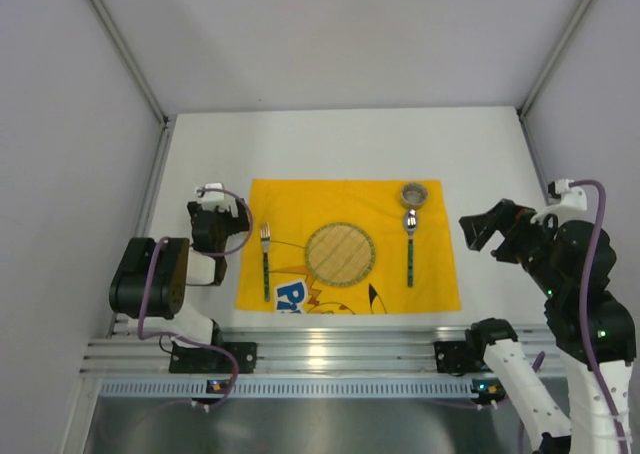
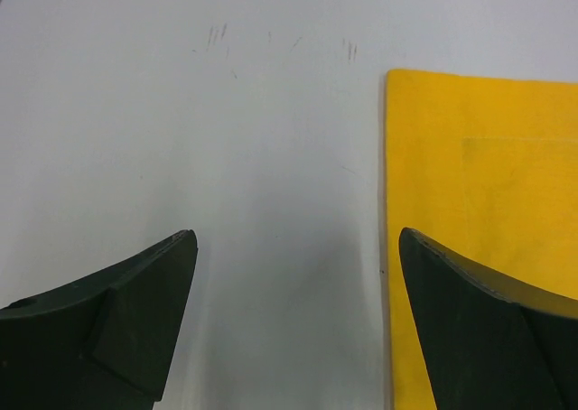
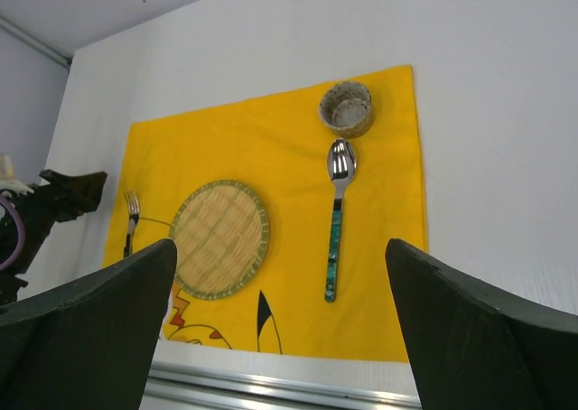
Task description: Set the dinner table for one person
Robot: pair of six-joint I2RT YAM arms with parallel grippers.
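On the white dinner table (image 1: 330,144) lies a yellow cartoon-printed mat (image 1: 300,199). A round woven plate (image 1: 340,254) sits at its middle, with a fork (image 1: 266,259) to its left and a green-handled spoon (image 1: 410,244) to its right. A small woven cup (image 1: 414,194) stands above the spoon. My left gripper (image 1: 218,212) hovers just off the mat's left edge, open and empty (image 2: 296,238), over bare table (image 2: 271,139) beside the mat (image 2: 479,157). My right gripper (image 1: 472,234) is raised off the mat's right edge, open and empty (image 3: 280,245), facing the plate (image 3: 219,238) and spoon (image 3: 337,216).
A ribbed aluminium rail (image 1: 320,354) runs along the near edge, carrying both arm bases. Grey walls close in the table on the left, right and far sides. Bare white tabletop lies beyond the mat.
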